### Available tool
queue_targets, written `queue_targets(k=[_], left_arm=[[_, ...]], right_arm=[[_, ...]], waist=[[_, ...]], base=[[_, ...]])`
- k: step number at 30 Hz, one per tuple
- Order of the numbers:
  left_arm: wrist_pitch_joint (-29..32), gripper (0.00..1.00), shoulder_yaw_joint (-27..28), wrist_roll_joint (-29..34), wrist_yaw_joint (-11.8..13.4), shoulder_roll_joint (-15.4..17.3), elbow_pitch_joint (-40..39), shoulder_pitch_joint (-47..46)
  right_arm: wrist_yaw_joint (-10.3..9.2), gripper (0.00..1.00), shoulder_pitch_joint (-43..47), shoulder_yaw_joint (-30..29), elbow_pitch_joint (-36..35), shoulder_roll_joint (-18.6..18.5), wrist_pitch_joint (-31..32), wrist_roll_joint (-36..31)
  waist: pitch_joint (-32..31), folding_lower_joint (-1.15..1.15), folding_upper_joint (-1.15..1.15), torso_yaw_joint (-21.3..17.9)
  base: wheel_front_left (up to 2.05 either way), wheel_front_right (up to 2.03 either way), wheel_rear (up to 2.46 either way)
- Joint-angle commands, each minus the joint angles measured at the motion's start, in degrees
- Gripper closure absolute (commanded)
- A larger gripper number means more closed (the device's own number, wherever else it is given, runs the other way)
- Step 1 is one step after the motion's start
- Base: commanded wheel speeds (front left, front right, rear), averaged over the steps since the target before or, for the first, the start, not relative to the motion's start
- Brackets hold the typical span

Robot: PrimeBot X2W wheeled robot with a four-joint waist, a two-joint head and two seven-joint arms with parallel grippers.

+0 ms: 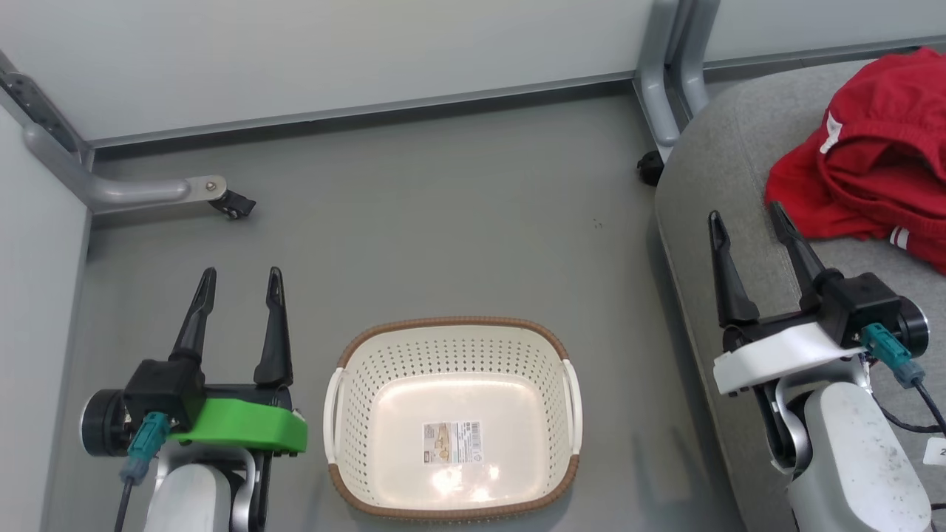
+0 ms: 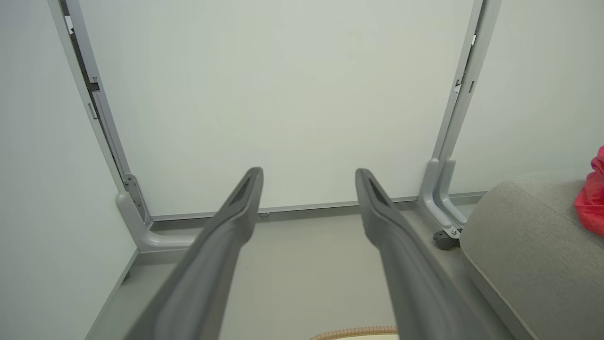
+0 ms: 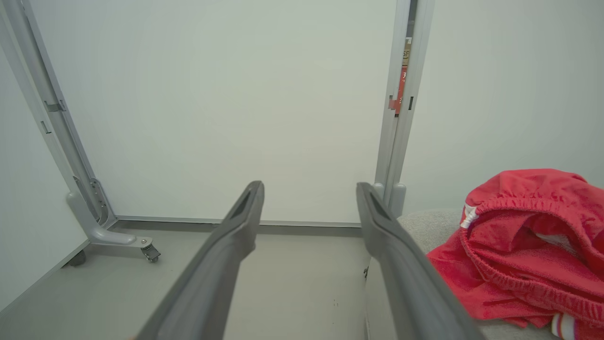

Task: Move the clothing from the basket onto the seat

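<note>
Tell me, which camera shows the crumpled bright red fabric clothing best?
The right wrist view: the crumpled bright red clothing is close and large, its elastic waistband plain, though cut at the edge. The head view shows it smaller on the grey upholstered seat; the left wrist view catches a scrap.

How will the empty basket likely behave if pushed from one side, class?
The basket would probably slide easily on the smooth floor: it is empty, thin perforated plastic, so likely light. Its wide flat bottom suggests it won't tip.
</note>
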Motion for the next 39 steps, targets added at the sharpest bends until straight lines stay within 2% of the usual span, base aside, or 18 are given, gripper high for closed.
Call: queue_targets(k=[1,11,21,39], left_arm=[[0.01,0.00,0.58,0.54,-0.32,-0.15,-0.17,1.39],[0.01,0.00,3.24,1.64,-0.89,-1.00,-0.60,4.40],[0.01,0.00,2.92,1.56,-1.13,-1.38,-0.48,5.41],[0.01,0.00,1.99,1.76,-0.78,-1.47,0.58,5.00]], right_arm=[[-0.06,0.00,1.39,0.39,-0.36,0.01,0.00,-0.08],[-0.06,0.00,7.50,1.79,-3.78,0.10,0.01,1.19],[-0.06,0.00,13.29,0.53,-6.20,0.12,0.01,2.59],[-0.06,0.00,13.23,0.11,-6.44,0.13,0.01,3.07]], waist=[[-1.87,0.00,0.00,1.21],[-3.74,0.00,0.00,1.25],[-4.48,0.00,0.00,1.05],[-4.41,0.00,0.00,1.34]], base=[[0.00,0.00,0.00],[0.00,0.00,0.00],[0.00,0.00,0.00],[0.00,0.00,0.00]])
